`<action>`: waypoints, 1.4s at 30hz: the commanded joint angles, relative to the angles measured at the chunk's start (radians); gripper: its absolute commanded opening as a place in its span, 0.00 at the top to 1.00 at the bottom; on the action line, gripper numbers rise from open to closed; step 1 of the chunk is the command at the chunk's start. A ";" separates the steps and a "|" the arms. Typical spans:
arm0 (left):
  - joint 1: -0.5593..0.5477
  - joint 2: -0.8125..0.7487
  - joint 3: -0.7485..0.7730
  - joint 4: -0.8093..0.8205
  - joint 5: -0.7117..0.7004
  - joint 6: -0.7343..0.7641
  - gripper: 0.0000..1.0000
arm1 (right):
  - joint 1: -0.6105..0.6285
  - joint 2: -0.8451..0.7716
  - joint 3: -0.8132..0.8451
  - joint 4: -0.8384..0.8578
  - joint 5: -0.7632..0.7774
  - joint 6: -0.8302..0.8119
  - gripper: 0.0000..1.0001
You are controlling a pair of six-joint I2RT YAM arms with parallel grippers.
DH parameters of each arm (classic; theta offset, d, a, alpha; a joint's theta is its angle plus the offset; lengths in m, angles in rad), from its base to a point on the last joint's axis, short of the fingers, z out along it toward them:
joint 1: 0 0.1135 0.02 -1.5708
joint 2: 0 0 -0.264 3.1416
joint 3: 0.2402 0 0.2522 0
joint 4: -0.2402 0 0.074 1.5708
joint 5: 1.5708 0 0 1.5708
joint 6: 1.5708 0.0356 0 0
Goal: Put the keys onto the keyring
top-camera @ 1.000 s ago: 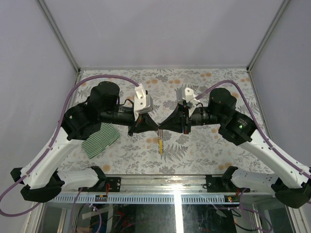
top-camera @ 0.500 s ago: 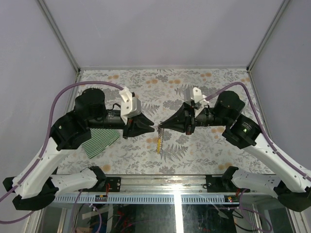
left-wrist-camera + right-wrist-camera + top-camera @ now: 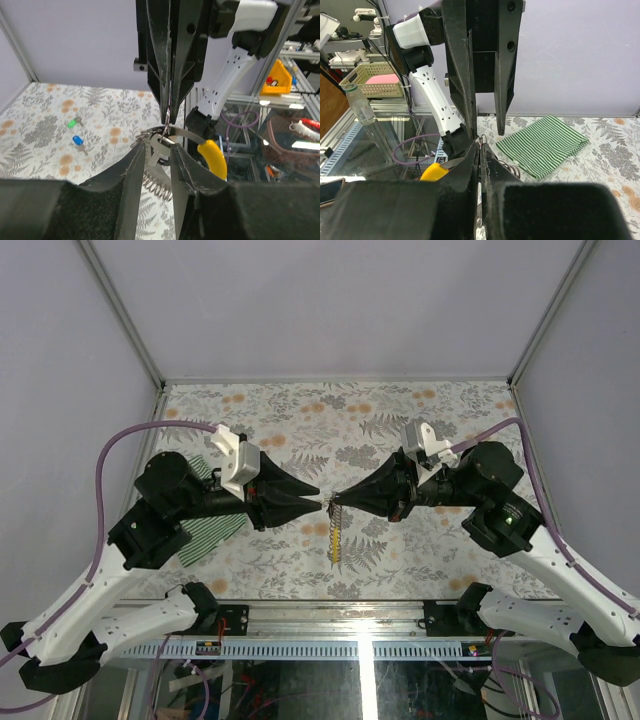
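The two hands meet tip to tip over the middle of the table [image 3: 400, 420]. The right hand [image 3: 337, 505], reaching in from 3 o'clock, is pressed together on the keyring [image 3: 336, 535], which dangles below it with its yellow tag [image 3: 212, 159] lowest. The left hand [image 3: 320, 502], coming from 9 o'clock, has its fingers slightly spread on either side of the ring's metal end; I cannot tell whether they touch it. The green key [image 3: 73, 122] and the blue key [image 3: 77, 140] lie loose on the table, well apart from the ring, the blue one at 8 o'clock of the green. A striped cloth [image 3: 215, 525] lies at 9 o'clock, partly under the left arm.
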 commanded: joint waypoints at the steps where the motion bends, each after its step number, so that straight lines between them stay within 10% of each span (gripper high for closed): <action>1: -0.005 -0.043 -0.068 0.311 -0.008 -0.128 0.72 | -0.002 -0.035 -0.008 0.131 0.003 0.041 1.00; 42: -0.004 0.031 -0.002 0.231 0.140 -0.100 0.81 | -0.002 -0.016 -0.018 0.203 -0.079 0.090 1.00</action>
